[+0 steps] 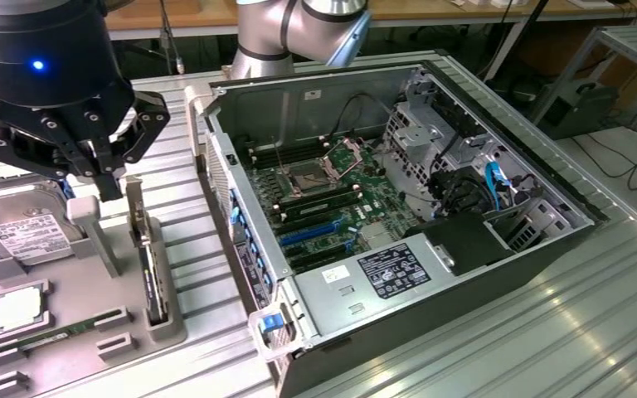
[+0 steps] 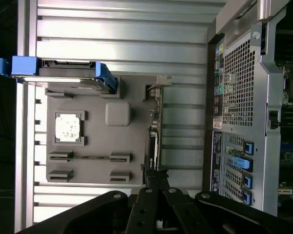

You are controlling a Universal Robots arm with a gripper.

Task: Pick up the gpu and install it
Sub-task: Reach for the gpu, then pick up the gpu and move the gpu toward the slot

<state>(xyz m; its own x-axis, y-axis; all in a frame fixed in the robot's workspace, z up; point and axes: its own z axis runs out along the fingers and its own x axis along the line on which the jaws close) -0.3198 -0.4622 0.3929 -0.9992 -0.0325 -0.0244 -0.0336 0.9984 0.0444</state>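
The gpu (image 1: pixel 153 269) is a thin dark card standing on edge in a slot of the grey holder tray (image 1: pixel 86 319), left of the open computer case (image 1: pixel 407 207) in the exterior view. My gripper (image 1: pixel 109 191) hangs above the card's near half, with its fingers shut together and nothing between them. In the wrist view the gpu (image 2: pixel 153 146) shows edge-on on the tray (image 2: pixel 132 146), and the gripper (image 2: pixel 157 179) sits directly over the card's near end. The case's motherboard (image 1: pixel 335 195) with blue expansion slots (image 1: pixel 308 235) lies open.
On the tray lie a hard drive (image 1: pixel 22 234) in a blue caddy, a square processor (image 1: pixel 17 308) and a green memory stick (image 1: pixel 47 338). The case's rear panel (image 2: pixel 234 122) stands close beside the tray. Ribbed metal table (image 1: pixel 584 332) surrounds everything.
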